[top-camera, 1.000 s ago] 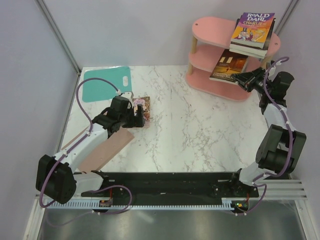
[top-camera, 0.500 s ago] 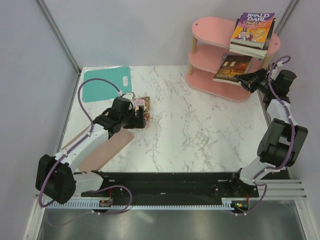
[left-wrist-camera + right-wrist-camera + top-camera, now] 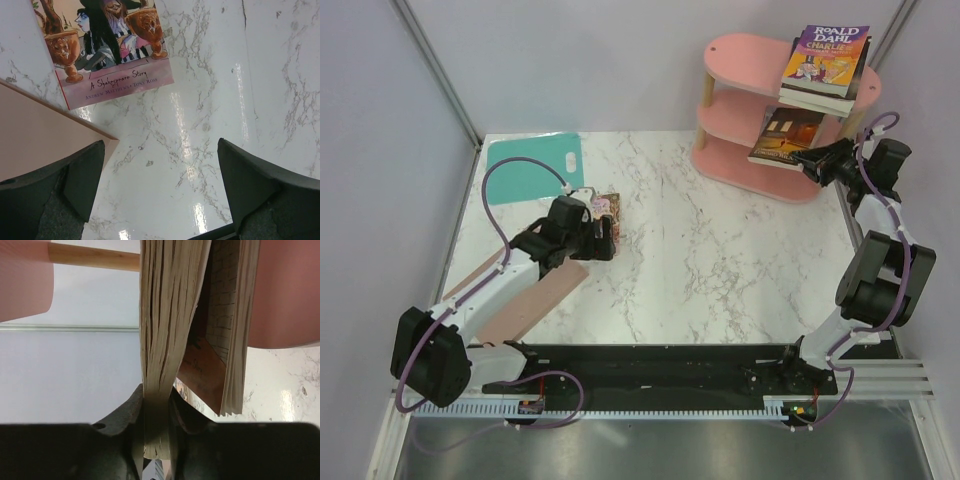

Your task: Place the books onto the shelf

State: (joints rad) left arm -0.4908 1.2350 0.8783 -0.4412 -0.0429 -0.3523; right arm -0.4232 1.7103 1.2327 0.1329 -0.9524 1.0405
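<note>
The pink three-tier shelf (image 3: 745, 55) stands at the back right. An orange-purple Roald Dahl book (image 3: 827, 55) lies on a stack on its top board. My right gripper (image 3: 812, 162) is shut on the page edge of a brown book (image 3: 785, 132) lying on the middle board. In the right wrist view the pages (image 3: 167, 315) are pinched between the fingers of my right gripper (image 3: 159, 425), beside a second book (image 3: 227, 340). My left gripper (image 3: 603, 237) hangs open over the table, just short of a pink-red book (image 3: 105, 45) lying flat. Nothing sits between the fingers of my left gripper (image 3: 160, 185).
A teal mat (image 3: 532, 165) lies at the back left. A brown cardboard sheet (image 3: 535, 295) lies under the left arm, its corner (image 3: 40, 135) by the left finger. The shelf's wooden post (image 3: 95, 257) and pink boards (image 3: 25, 285) frame the held book.
My right wrist has turned a little and the brown book has shifted slightly further onto the middle board. The left gripper has crept slightly nearer and to the right.
</note>
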